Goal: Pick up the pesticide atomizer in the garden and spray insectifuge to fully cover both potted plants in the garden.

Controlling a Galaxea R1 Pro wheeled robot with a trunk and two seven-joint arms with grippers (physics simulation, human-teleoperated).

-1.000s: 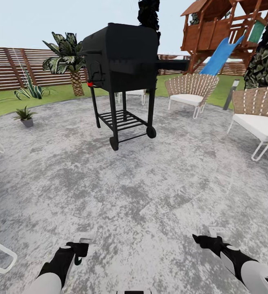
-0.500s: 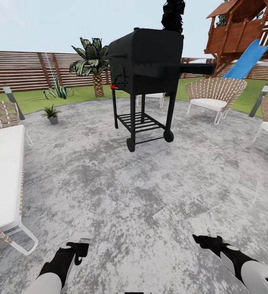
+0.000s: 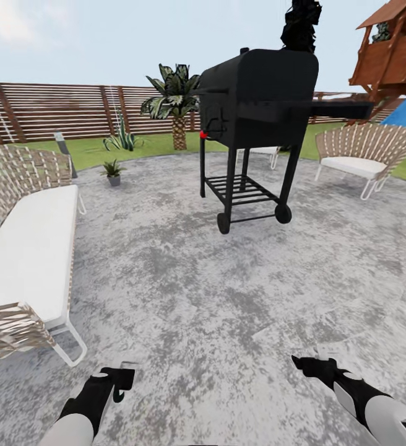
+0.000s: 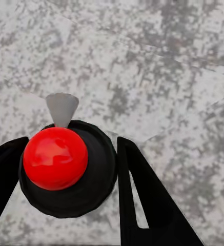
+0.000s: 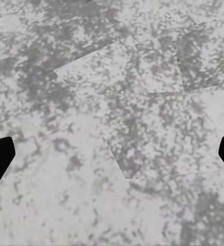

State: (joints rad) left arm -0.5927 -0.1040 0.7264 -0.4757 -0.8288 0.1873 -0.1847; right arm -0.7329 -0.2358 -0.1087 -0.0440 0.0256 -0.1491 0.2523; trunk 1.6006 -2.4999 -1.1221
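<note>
While the robot stands on the paved patio (image 3: 228,291), the left gripper (image 4: 65,169) is clenched around the pesticide atomizer (image 4: 65,169), held low with the nozzle forward, likely for carrying. Right gripper (image 5: 112,154) hangs released, empty. One potted plant (image 3: 112,170) sits at the patio's far edge, well apart, beyond the black grill (image 3: 259,105).

I see a black grill (image 3: 255,118) standing mid-patio (image 3: 228,291), a white-cushioned woven bench (image 3: 26,248) at left, and one potted plant (image 3: 112,170) far left by the lawn (image 3: 147,145).
</note>
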